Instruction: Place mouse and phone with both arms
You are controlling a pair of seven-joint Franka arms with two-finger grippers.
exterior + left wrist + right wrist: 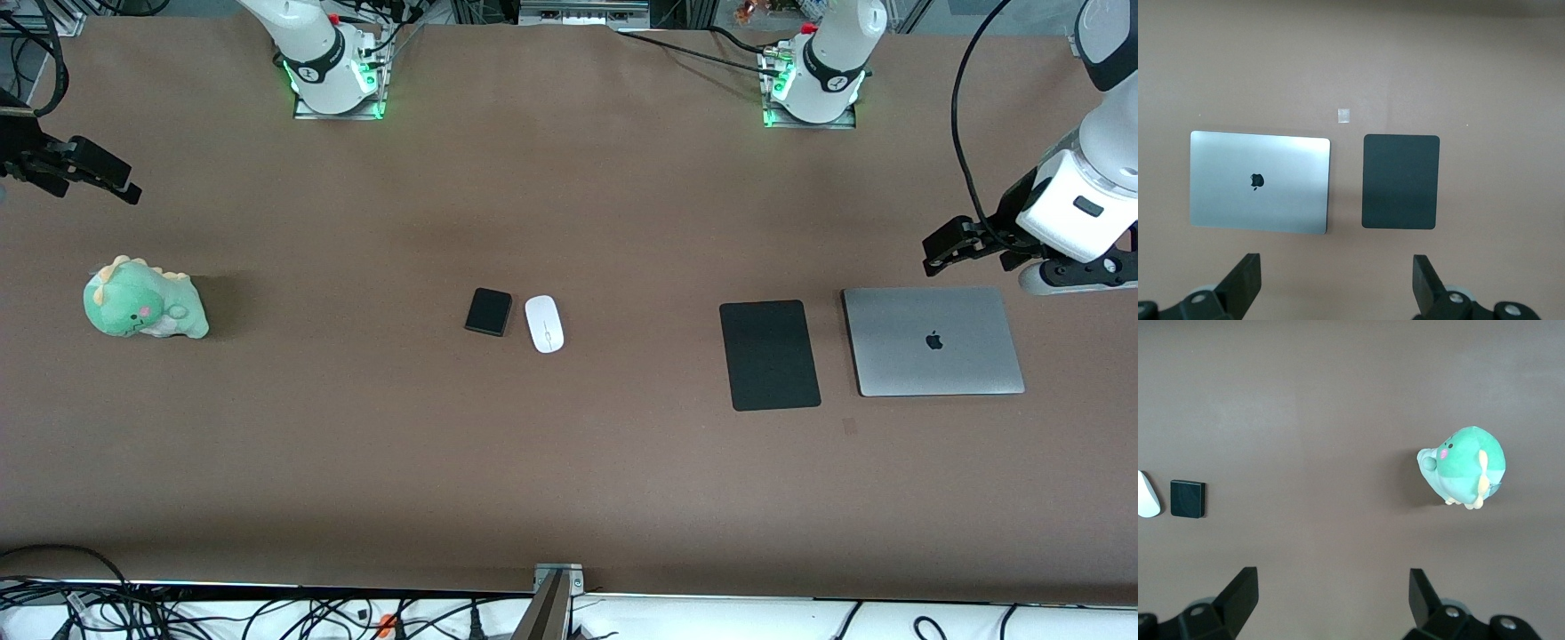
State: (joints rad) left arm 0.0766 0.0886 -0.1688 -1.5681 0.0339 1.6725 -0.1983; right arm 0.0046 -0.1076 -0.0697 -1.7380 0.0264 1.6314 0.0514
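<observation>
The white oval mouse (544, 324) lies mid-table beside the small black phone (488, 312); the phone is on the side toward the right arm's end. Both show in the right wrist view, the phone (1187, 499) whole and the mouse (1147, 495) cut by the frame edge. My left gripper (944, 249) is open and empty, up in the air at the left arm's end of the table, by the laptop; it shows in the left wrist view (1336, 277). My right gripper (107, 178) is open and empty, high at the right arm's end; it shows in its wrist view (1333, 593).
A large thin black mouse pad (769, 355) and a closed silver laptop (932, 341) lie side by side toward the left arm's end; both show in the left wrist view, pad (1400, 181) and laptop (1259, 181). A green plush dinosaur (142, 300) sits toward the right arm's end.
</observation>
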